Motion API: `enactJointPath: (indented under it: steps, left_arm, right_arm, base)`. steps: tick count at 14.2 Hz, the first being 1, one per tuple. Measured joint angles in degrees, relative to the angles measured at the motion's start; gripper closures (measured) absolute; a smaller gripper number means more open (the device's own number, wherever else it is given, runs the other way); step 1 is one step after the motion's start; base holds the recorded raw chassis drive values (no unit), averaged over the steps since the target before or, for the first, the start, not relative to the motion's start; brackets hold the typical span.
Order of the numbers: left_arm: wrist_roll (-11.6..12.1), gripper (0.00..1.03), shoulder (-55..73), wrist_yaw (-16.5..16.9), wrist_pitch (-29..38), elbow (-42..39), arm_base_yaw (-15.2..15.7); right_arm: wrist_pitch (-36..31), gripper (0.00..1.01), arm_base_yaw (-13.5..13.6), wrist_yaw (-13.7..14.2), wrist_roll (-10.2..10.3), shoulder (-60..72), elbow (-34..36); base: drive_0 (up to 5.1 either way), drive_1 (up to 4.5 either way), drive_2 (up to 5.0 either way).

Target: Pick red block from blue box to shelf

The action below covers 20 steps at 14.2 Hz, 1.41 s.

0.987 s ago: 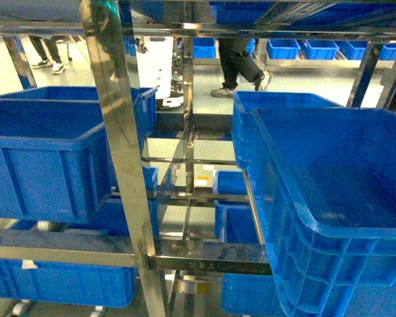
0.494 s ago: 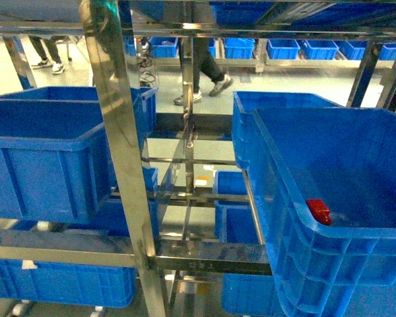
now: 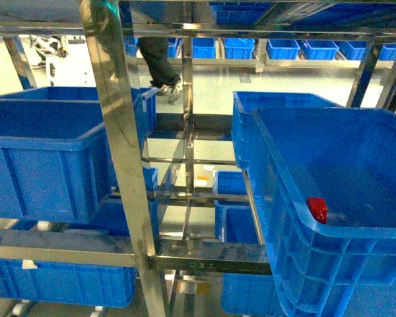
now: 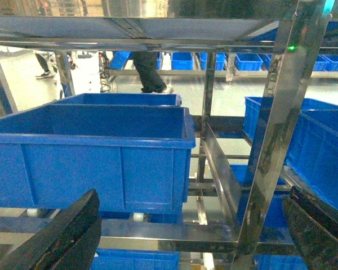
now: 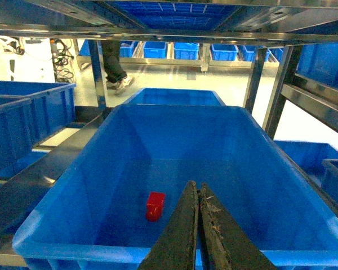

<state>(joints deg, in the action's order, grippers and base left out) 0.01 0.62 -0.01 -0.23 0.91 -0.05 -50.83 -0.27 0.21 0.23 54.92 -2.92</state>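
The red block (image 3: pixel 317 209) lies on its side on the floor of a dark blue crate (image 3: pixel 330 251) standing on the shelf (image 3: pixel 119 152), near the crate's front left corner. In the right wrist view the red block (image 5: pixel 155 206) sits just left of my right gripper (image 5: pixel 198 188), which hovers over the crate's front rim (image 5: pixel 73 243), shut with nothing between its fingers. My left gripper (image 4: pixel 188 230) is open and empty, facing a shelf post (image 4: pixel 279 129). The blue box is the crate with the red block in it. Neither gripper shows in the head view.
Another dark blue crate (image 3: pixel 39 165) fills the shelf's left side, also seen as the crate (image 4: pixel 90 163) ahead of the left gripper. More crates stand on the lower tier (image 3: pixel 59 281) and behind. A person (image 3: pixel 160 63) walks beyond the shelf.
One second ago the right crate held no block; the red block then appeared on its floor and has barely shifted since. The person behind has walked left.
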Motion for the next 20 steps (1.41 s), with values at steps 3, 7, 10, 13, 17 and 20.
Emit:
enactJointPath:
  steps: [3,7,10,13,17,20]
  left_arm:
    - [0.0,0.05,0.0,0.0,0.0,0.0,0.0]
    - [0.0,0.05,0.0,0.0,0.0,0.0,0.0]
    - [0.0,0.05,0.0,0.0,0.0,0.0,0.0]
    - [0.0,0.05,0.0,0.0,0.0,0.0,0.0]
    - [0.0,0.05,0.0,0.0,0.0,0.0,0.0]
    - [0.0,0.05,0.0,0.0,0.0,0.0,0.0]
  right_arm:
    - [9.0,1.00,0.0,0.0,0.0,-11.2,1.8]
    - [20.5,1.00,0.0,0.0,0.0,-24.1,2.3]
    - [26.7,1.00,0.0,0.0,0.0,-30.7,2.3]
    - [32.1,1.00,0.0,0.0,0.0,-36.2,2.3]
    - [37.0,1.00,0.0,0.0,0.0,-41.2,2.3]
    - [40.0,1.00,0.0,0.0,0.0,-44.3,2.3]
  base:
    - [0.0,0.00,0.0]
    - [0.0,0.00,0.0]
    - [0.0,0.00,0.0]
    - [0.0,0.00,0.0]
    - [0.0,0.00,0.0]
    - [0.0,0.00,0.0]
